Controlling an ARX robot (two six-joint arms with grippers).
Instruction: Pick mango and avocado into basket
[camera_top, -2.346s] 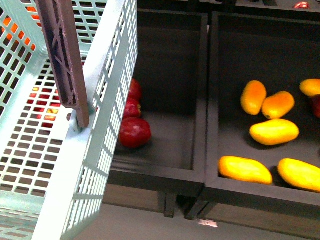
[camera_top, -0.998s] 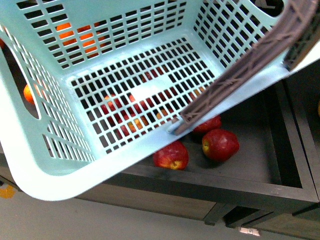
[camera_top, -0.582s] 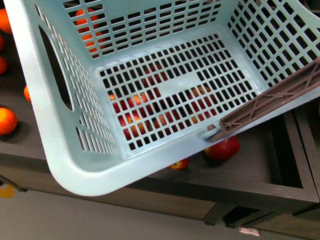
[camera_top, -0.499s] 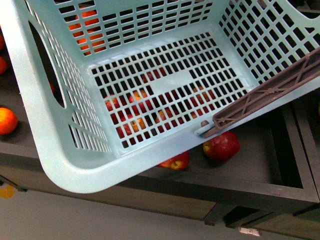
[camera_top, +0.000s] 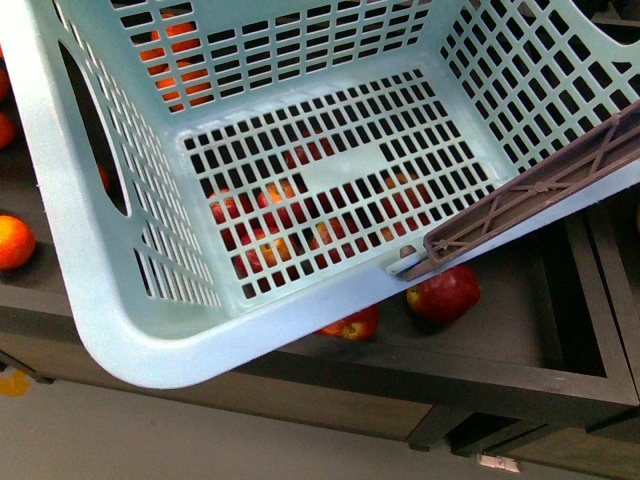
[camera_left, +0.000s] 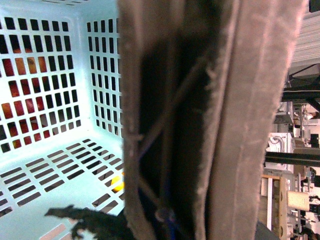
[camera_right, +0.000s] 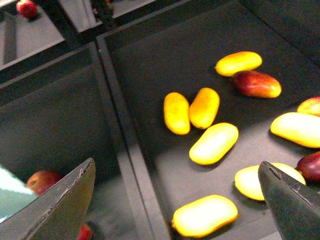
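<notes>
Teal basket (camera_top: 110, 300) hangs tilted over a dark bin (camera_top: 520, 330) of red apples (camera_top: 443, 292) (you see them through the slotted floor), oranges (camera_top: 14, 242) at 9 o'clock. Left gripper's view is largely brown handle (camera_left: 200, 120), can't tell its grip. Right gripper (camera_right: 175, 162) gapes wide, holding nothing, above the mangoes (camera_right: 203, 107) in the next bin (camera_right: 150, 65).

Teal slotted basket (camera_top: 150, 350) w/ brown handle (camera_top: 540, 195), red apples (camera_top: 442, 292), orange-yellow mangoes (camera_right: 213, 143), dark bin (camera_right: 150, 60)
</notes>
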